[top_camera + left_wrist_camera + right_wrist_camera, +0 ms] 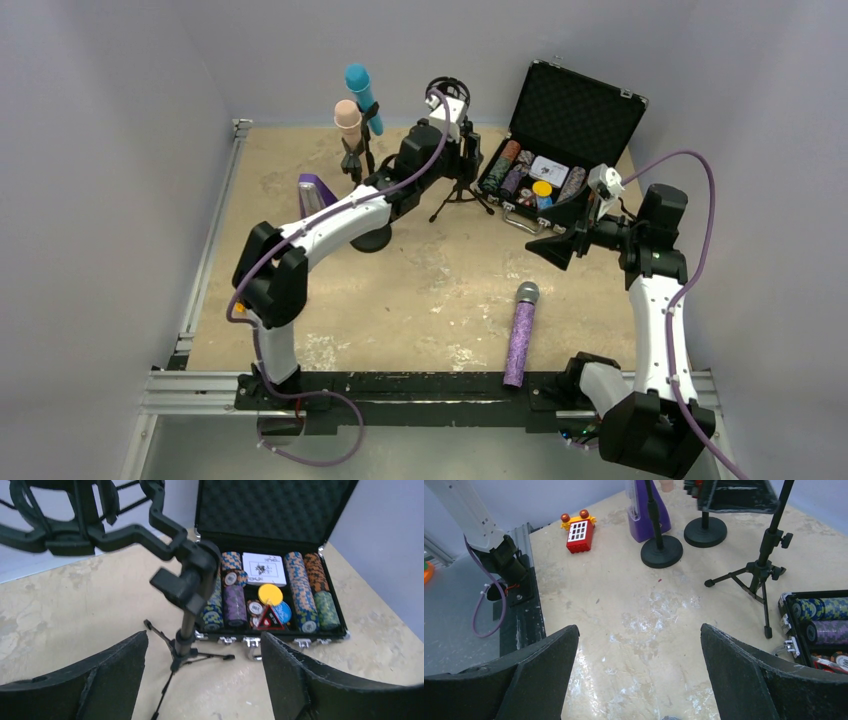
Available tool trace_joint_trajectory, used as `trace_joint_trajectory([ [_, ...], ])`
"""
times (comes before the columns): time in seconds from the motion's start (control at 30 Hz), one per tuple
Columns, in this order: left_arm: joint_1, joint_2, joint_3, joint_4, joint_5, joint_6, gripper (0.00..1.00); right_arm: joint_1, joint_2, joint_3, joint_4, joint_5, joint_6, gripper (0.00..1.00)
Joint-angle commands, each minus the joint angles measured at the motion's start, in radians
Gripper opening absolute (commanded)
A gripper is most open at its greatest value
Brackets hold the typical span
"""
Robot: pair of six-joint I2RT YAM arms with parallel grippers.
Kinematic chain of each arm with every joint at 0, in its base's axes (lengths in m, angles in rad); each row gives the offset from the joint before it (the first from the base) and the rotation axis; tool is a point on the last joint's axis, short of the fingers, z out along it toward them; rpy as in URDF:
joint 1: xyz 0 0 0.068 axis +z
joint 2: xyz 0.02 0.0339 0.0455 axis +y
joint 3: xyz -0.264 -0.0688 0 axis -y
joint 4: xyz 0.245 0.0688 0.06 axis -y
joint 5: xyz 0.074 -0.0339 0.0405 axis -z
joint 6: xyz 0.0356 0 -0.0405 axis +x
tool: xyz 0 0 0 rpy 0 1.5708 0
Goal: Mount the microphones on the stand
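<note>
Purple mic (521, 335) lies flat on the worktop (420, 290) near the front edge, while the blue mic (358, 82) and pink mic (348, 118) sit on stands (362, 150) at rear left. Left wrist view: the left gripper (204, 640) is spread and empty, with the tripod stand (186, 625) just beyond its fingers and the chip case (270, 510) behind. Right wrist view: the right gripper (639, 627) is spread and empty above the worktop, with the tripod ahead to its right.

White arms (335, 222), purple cables (711, 215), perhaps rubbery pincers (205, 680)
</note>
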Motion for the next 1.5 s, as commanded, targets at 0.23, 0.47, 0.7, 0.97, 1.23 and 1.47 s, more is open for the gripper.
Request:
trace_joint_trajectory([
  [0.23,0.016,0.199,0.240,0.121,-0.128,0.009,0.69,-0.009,-0.003,0.033,-0.030,-0.016,-0.038,0.96],
  [0.47,0.017,0.219,0.220,0.136,-0.103,-0.011,0.58,-0.016,-0.004,0.035,-0.035,-0.022,-0.038,0.96],
  [0.7,0.017,0.221,0.216,0.141,-0.087,0.030,0.14,-0.018,-0.008,0.036,-0.036,-0.021,-0.039,0.96],
  [0.97,0.048,0.032,0.091,0.181,-0.026,0.213,0.00,-0.029,-0.014,0.032,-0.038,-0.031,-0.037,0.96],
  [1.23,0.081,-0.234,-0.114,0.119,0.473,0.355,0.00,-0.031,-0.017,0.029,-0.039,-0.029,-0.040,0.96],
  [1.47,0.077,-0.448,-0.354,0.045,1.028,0.409,0.00,-0.033,-0.021,0.023,-0.031,-0.021,-0.038,0.96],
])
